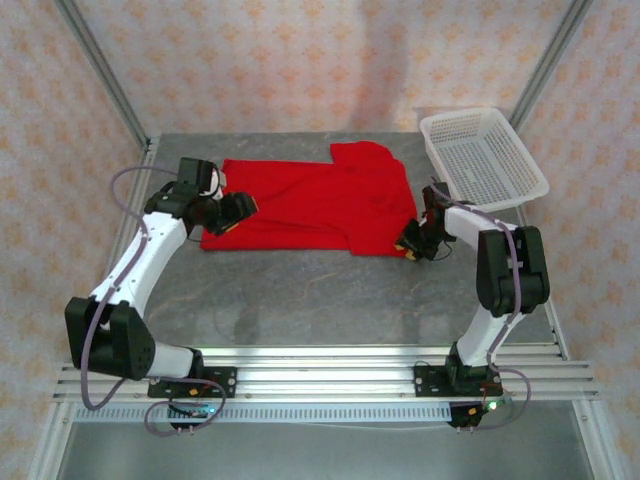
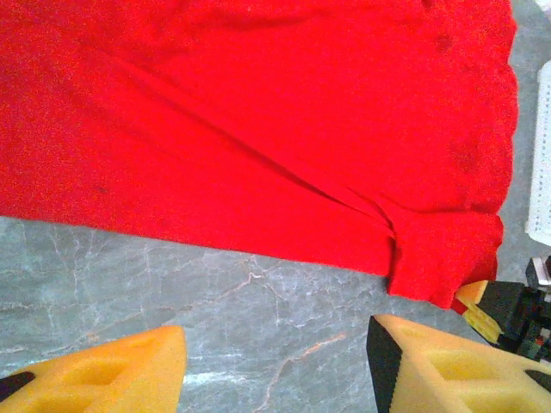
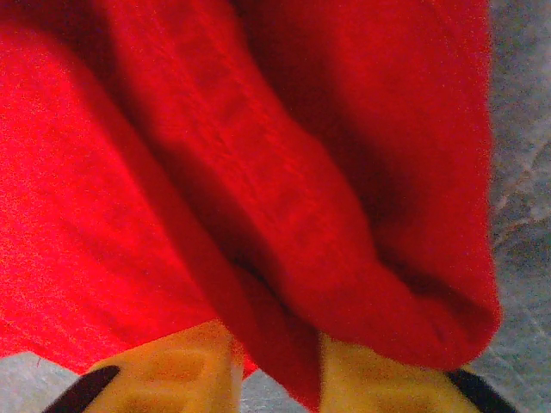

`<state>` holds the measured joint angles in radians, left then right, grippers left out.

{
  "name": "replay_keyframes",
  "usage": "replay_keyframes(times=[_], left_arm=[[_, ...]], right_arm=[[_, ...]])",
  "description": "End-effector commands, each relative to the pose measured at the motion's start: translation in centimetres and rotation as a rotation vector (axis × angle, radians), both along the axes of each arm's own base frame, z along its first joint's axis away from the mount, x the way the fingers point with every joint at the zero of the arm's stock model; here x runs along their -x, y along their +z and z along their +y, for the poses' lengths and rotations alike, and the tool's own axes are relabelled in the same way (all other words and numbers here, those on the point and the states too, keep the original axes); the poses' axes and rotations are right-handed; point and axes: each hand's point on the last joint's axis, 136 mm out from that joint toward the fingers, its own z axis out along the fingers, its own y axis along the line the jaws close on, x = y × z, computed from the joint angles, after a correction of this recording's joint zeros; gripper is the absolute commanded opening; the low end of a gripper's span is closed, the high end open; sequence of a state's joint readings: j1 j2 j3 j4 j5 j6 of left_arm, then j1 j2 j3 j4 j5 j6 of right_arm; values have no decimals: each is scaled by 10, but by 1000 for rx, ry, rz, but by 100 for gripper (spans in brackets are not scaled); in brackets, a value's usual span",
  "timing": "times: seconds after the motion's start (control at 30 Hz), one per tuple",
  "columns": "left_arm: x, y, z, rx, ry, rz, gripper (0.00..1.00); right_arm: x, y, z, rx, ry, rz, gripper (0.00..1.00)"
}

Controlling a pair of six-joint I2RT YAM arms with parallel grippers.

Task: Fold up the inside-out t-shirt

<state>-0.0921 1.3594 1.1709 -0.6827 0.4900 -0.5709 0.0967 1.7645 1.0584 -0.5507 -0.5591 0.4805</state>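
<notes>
Table: the grey marble-patterned table [image 1: 300,300] is carrying everything, with both arm bases sitting on the rail at its near edge.

Inside-out t-shirt: the bright red inside-out t-shirt [image 1: 310,205] is lying spread across the far half of the table, stretching left to right between the two grippers. Its right part is lying doubled over, with a sleeve pointing to the far side. It is lying wholly outside the basket, its right edge near the basket's near-left corner but apart from it.

Shirt surface: in the left wrist view the cloth [image 2: 258,129] is showing a long diagonal crease running to a corner where the edge is curling.

White mesh basket: the white mesh basket [image 1: 488,158] is sitting at the far right corner of the table, turned at an angle to the table's edges. Its mesh floor is showing bare from wall to wall.

Left gripper: the left gripper [image 1: 238,207] is sitting at the shirt's left edge. In its own view [image 2: 275,331] the yellow fingers [image 2: 112,370] are standing apart over bare table, the jaws released and grasping nothing, with the shirt's edge lying just ahead of them.

Right gripper: the right gripper [image 1: 412,243] is sitting at the shirt's near right corner. In its own view [image 3: 275,370] a fold of red cloth is running down between the yellow fingers [image 3: 172,374], and the jaws are clenching on it.
</notes>
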Motion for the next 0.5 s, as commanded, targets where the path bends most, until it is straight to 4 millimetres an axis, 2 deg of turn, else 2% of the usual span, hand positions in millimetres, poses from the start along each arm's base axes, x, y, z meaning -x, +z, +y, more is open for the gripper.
replay_keyframes(times=[0.0, 0.07, 0.13, 0.23, 0.4, 0.47], left_arm=[[9, 1, 3, -17, 14, -14, 58], [13, -2, 5, -18, 24, -7, 58], [15, -4, 5, -14, 30, -4, 58], [17, -9, 6, -15, 40, 6, 58], [15, -13, 5, -6, 50, 15, 58], [14, -12, 6, -4, 55, 12, 58]], right_arm=[[-4, 13, 3, -15, 19, -41, 15], [-1, 18, 3, -19, 5, -42, 5], [0, 25, 6, -39, -4, -47, 0], [-5, 39, 11, -79, -26, -64, 0], [-42, 68, 21, -159, -147, -91, 0], [-62, 73, 15, -129, -239, -72, 0]])
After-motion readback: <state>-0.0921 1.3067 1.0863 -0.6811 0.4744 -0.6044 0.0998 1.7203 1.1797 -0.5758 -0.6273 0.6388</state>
